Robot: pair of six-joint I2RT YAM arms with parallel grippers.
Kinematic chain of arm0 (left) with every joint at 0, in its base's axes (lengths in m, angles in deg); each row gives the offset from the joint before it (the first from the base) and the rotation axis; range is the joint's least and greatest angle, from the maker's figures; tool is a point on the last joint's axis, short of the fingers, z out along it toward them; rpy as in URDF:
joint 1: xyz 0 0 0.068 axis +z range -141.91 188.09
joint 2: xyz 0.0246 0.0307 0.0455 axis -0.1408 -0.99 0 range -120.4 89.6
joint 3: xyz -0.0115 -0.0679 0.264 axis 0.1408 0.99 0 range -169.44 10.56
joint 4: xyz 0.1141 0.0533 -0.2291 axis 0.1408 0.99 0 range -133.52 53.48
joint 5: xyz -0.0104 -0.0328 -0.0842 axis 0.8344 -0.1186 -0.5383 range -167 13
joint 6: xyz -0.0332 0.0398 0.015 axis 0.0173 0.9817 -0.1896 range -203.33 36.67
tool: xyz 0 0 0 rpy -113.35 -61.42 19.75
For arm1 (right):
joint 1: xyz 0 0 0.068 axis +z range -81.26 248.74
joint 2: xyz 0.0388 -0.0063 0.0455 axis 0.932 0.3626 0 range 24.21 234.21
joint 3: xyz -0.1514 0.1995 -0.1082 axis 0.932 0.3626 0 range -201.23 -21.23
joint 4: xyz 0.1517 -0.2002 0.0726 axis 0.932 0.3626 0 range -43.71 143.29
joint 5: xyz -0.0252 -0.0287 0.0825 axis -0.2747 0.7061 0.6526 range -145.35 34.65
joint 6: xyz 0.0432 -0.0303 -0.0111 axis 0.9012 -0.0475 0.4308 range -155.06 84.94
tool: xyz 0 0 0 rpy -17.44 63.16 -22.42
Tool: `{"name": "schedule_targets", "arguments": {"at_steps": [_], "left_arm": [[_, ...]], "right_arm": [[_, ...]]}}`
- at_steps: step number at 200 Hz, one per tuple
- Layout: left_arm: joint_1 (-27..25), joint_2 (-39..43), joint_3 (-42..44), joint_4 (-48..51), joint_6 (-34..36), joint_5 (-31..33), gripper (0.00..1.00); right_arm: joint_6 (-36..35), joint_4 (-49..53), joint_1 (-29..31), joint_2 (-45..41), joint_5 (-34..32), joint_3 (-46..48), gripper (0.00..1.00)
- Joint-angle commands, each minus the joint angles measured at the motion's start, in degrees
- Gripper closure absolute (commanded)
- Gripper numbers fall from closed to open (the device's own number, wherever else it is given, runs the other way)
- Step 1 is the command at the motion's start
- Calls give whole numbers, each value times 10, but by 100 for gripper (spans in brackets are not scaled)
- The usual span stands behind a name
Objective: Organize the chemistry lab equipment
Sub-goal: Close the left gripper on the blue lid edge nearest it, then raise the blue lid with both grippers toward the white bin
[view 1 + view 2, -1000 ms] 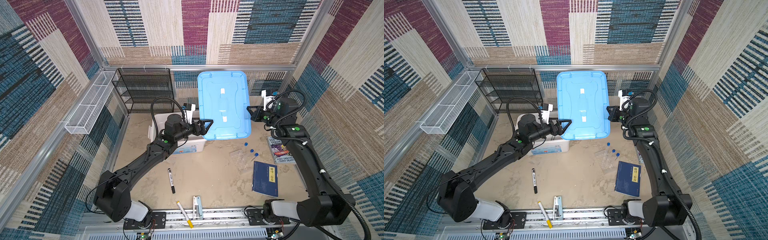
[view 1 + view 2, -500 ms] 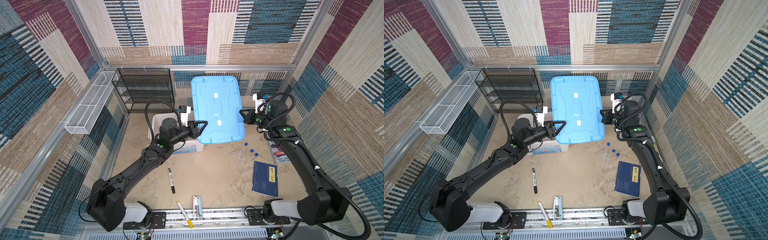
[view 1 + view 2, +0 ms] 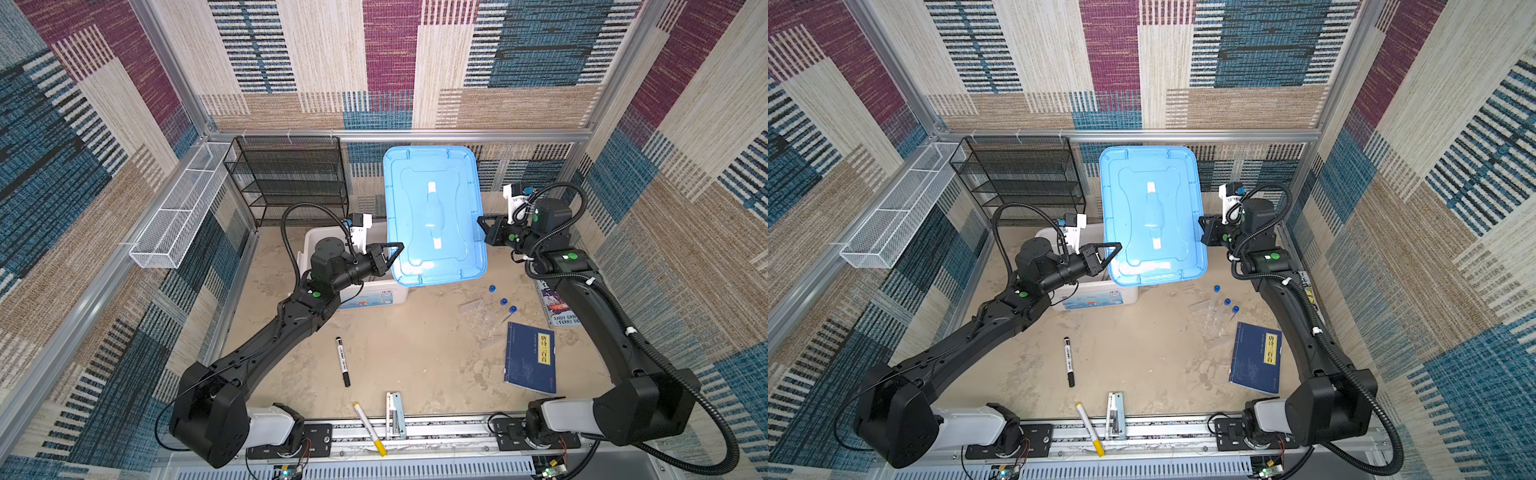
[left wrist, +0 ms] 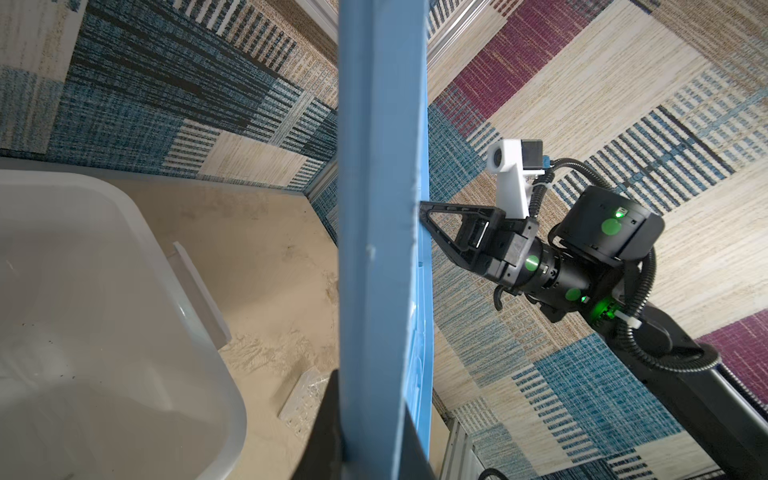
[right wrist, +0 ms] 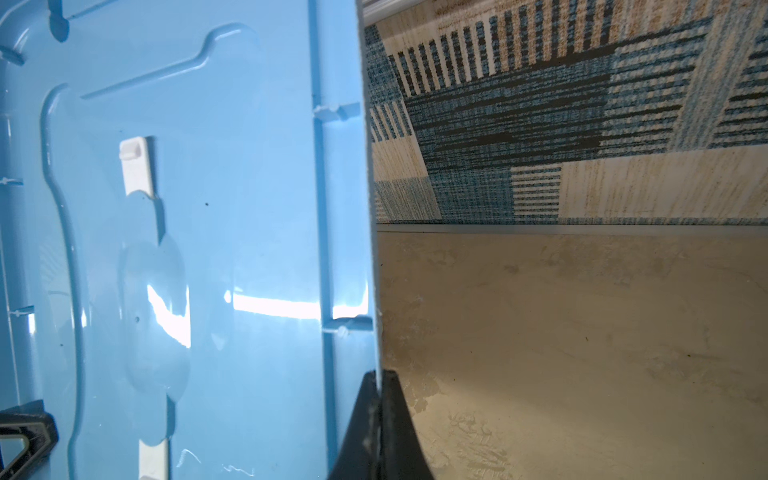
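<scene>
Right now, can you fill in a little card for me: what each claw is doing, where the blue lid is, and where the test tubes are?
left claw: shut on the left edge of the blue lid
right claw: shut on the lid's right edge
blue lid: held up in the air between both claws
white bin: open, on the table, lower than the lid
test tubes: three, blue-capped, lying on the table near the blue book, no claw touching them
</scene>
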Motion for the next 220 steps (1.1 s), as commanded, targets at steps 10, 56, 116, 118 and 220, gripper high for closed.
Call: {"name": "schedule_targets", "arguments": {"at_steps": [10,56,116,118,220], "left_arm": [[10,16,2,-31,-18,-22,100],[45,62,27,-43,-8,-50,100],[98,83,102,-215,-95,-139,100],[99,82,103,-220,-99,-140,100],[112,62,98,-172,-73,-146,86]], "right_arm": [[5,-49,2,2,71,11,49],[-14,-73,-11,26,220,-12,1],[35,-163,-11,86,424,-42,28],[34,-163,-11,86,425,-43,30],[27,-169,-5,77,420,-28,85]]}}
